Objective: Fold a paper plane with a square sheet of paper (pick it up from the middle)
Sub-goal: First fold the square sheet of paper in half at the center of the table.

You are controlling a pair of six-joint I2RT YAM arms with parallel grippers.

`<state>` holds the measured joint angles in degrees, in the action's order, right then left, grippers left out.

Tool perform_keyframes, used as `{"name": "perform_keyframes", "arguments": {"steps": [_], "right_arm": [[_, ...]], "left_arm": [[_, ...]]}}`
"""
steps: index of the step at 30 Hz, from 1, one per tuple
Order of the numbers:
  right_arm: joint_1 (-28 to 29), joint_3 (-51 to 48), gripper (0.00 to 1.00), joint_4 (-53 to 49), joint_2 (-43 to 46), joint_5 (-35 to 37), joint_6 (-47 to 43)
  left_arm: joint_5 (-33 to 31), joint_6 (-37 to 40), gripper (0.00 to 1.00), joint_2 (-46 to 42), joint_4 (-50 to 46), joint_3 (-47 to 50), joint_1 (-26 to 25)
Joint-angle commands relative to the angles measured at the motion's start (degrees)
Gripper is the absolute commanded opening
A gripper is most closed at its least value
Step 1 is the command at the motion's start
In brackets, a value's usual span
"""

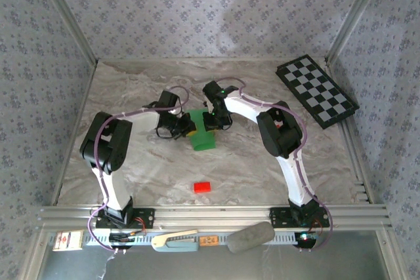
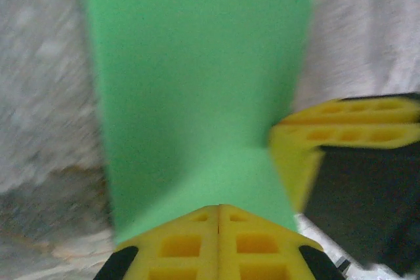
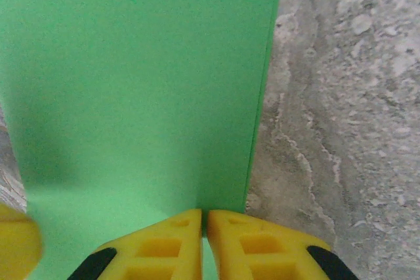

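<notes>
The left fingers [image 2: 180,246] are moving over, and the right fingers [image 3: 164,248] are pressing down, the thin bright green square paper sheet [image 1: 203,138] mid-frame on the marble counter [image 1: 262,168]; probably best creasing slowly, edges aligned.

No text can be read; the small card [image 1: 67,240] at the near-left edge is too blurred.

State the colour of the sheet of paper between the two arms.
The sheet of paper is plain bright green, clearest in the right wrist view.
</notes>
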<state>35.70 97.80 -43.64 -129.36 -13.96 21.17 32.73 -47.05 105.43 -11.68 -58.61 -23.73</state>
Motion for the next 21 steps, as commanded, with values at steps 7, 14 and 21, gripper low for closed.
{"name": "perform_keyframes", "arguments": {"steps": [7,14,21], "right_arm": [[-1.5,-6.6,0.15,-9.0,-9.3,9.7,0.4],[-1.6,-7.0,0.15,-9.0,-9.5,9.9,0.5],[-1.5,-6.7,0.15,-8.9,-9.5,10.2,0.7]], "left_arm": [[-0.1,-2.1,0.03,-1.2,1.4,4.7,-0.5],[-5.7,5.4,0.02,-1.5,-7.5,6.9,1.8],[-1.6,3.7,0.03,-9.7,-5.5,6.5,2.3]]}}
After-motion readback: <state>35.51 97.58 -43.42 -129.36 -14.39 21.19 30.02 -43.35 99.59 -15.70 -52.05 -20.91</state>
